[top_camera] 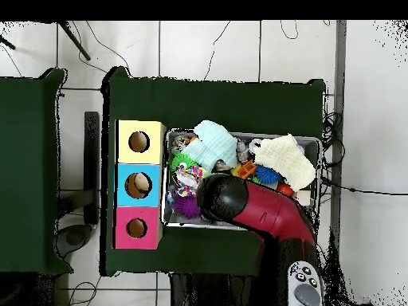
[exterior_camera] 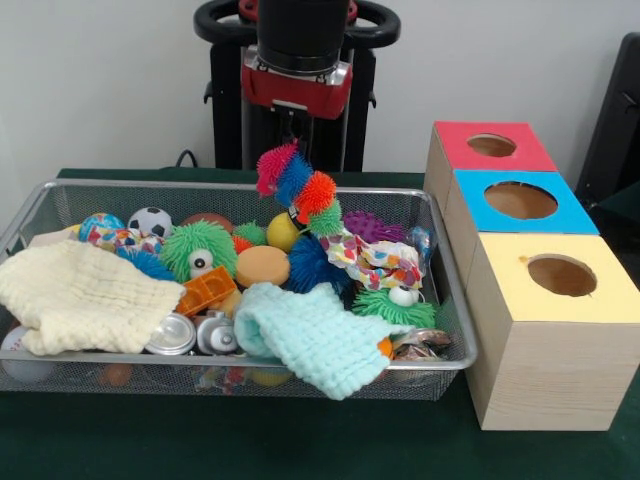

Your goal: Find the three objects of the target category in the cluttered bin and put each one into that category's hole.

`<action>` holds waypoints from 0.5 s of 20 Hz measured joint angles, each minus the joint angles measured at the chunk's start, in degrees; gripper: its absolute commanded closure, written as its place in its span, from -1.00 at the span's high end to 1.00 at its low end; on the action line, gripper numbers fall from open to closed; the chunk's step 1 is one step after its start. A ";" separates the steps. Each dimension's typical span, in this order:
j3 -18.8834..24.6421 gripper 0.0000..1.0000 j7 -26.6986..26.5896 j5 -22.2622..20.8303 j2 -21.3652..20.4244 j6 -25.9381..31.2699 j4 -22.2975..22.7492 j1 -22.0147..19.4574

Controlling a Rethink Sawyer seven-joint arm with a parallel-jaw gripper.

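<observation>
A: Rubbery spikes, segmented: the caterpillar toy (exterior_camera: 298, 190) hangs lifted above the wire bin (exterior_camera: 455, 330), its top end pinched in the gripper (exterior_camera: 293, 133).

B: Judged light, floppy, prone to swing. Hold looks marginal; holes in boxes (exterior_camera: 520, 200) sit near.

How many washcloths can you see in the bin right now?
2. A pale yellow cloth lies at the bin's left end in the front view; a mint green cloth drapes over the front rim near the middle. Others may be buried under the toys.
</observation>
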 measured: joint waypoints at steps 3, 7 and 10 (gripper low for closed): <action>0.50 -1.00 0.00 0.00 -0.18 0.00 0.01 -1.03; 0.99 -1.00 0.00 -0.14 -0.46 0.00 0.06 -2.45; 1.47 -1.00 0.00 -0.68 -0.91 0.00 0.18 -3.69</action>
